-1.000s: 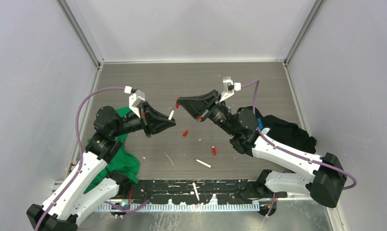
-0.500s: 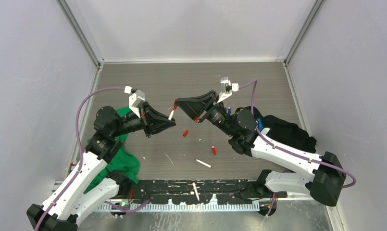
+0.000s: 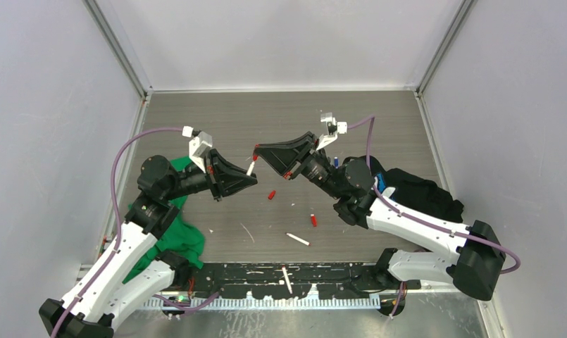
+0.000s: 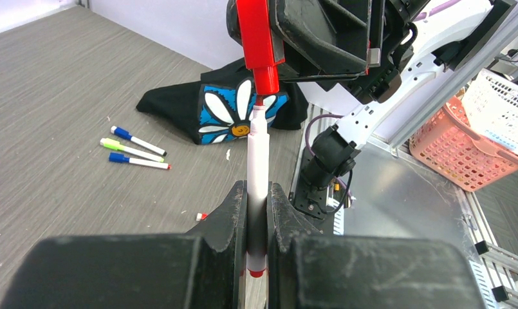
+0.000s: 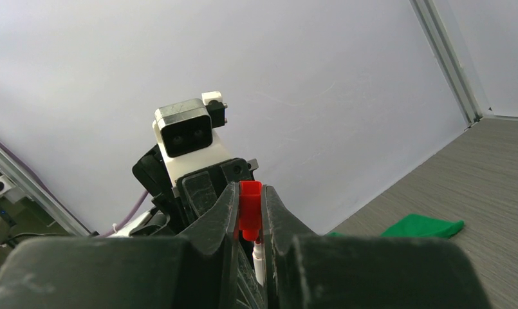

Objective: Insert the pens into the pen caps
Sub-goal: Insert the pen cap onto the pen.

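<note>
Left wrist view: a pen tip meets a cap mouth between the two grippers.
The left gripper (image 4: 258, 205) is clamped narrowly on a white pen (image 4: 257, 154), which stands out beyond its fingertips. The pen's red tip sits at the mouth of a red cap (image 4: 259, 45), pinched by the right gripper (image 3: 256, 150) directly ahead. Whether the tip is inside the cap cannot be told. Farther out, left of the left gripper, three capped pens (image 4: 135, 151) lie side by side on the table (image 4: 63, 77). Beyond them lies a black daisy-print cloth (image 4: 179, 96). On the table beneath both grippers lies a loose red cap (image 3: 272, 194).
</note>
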Motion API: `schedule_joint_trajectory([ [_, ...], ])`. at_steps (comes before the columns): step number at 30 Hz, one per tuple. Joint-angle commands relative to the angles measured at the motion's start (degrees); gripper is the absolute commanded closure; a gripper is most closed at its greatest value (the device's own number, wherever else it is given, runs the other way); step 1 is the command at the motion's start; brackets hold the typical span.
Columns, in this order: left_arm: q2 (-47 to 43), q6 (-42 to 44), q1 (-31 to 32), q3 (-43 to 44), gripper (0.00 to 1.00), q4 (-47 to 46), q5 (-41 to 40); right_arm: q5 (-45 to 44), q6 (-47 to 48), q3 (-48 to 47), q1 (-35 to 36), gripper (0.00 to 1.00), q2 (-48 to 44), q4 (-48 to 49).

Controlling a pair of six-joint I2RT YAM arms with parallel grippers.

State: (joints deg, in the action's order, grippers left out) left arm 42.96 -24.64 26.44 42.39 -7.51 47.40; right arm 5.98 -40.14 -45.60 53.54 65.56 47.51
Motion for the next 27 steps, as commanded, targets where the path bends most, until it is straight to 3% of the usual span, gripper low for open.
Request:
schedule_joint_trajectory([
  [1, -1.1, 0.3, -0.3, 0.3, 1.00, -3.4, 0.6, 0.3, 1.8, -2.4, 0.4, 0.99, -0.9, 0.7],
  [27, -2.0, 0.7, -0.3, -0.1, 1.00, -3.0, -1.0, 1.3, 4.4, -0.9, 1.0, 0.99, -3.4, -5.1],
])
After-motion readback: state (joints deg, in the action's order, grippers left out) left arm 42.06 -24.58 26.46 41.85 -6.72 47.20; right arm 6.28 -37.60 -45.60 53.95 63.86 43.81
